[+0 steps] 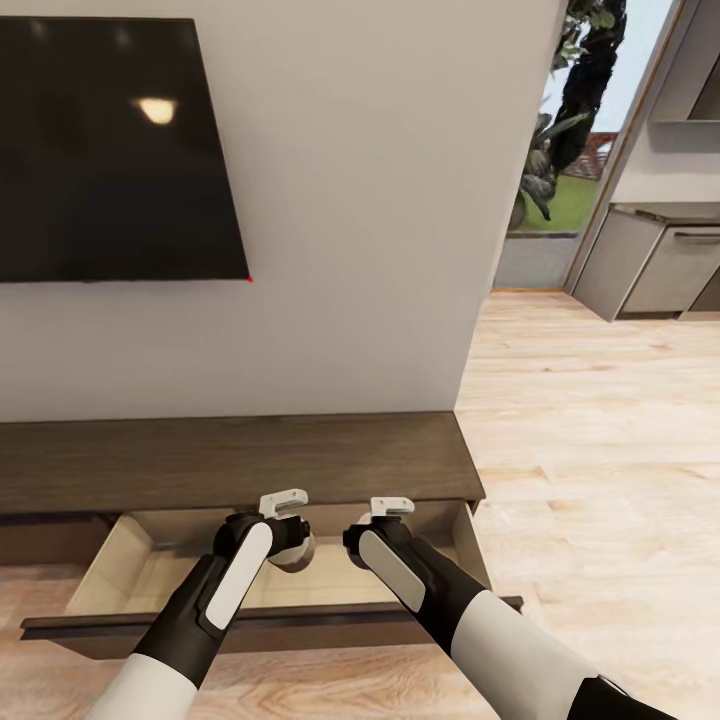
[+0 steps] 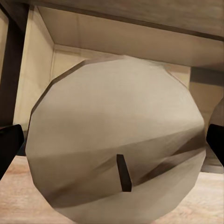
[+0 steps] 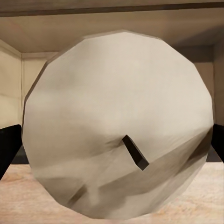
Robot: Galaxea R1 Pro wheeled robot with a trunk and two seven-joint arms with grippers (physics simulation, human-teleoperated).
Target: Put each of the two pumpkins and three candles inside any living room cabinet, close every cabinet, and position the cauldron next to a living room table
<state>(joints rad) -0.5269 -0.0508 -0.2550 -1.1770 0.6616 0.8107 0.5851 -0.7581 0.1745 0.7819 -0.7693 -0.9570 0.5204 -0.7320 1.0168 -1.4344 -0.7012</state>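
Observation:
The long dark-brown cabinet (image 1: pixel 230 460) stands against the wall, its right drawer (image 1: pixel 120 570) pulled out to show a beige inside. Both arms reach down over this drawer. My left gripper (image 1: pixel 287 548) is shut on a pale grey-white candle (image 1: pixel 297 556). In the left wrist view that candle (image 2: pixel 116 116) shows its top and dark wick between the black fingertips (image 2: pixel 9 147). My right gripper (image 1: pixel 362 545) is shut on another candle (image 3: pixel 116 107), wick up, with the fingertips (image 3: pixel 8 144) at its sides. Both candles hang above the drawer's inside (image 2: pixel 93 42).
A dark TV (image 1: pixel 110 140) hangs on the white wall above the cabinet. Light wood floor (image 1: pixel 600 450) opens to the right, leading to grey kitchen cabinets (image 1: pixel 660 260) and a window with plants (image 1: pixel 570 130). The drawer front (image 1: pixel 250 625) juts toward me.

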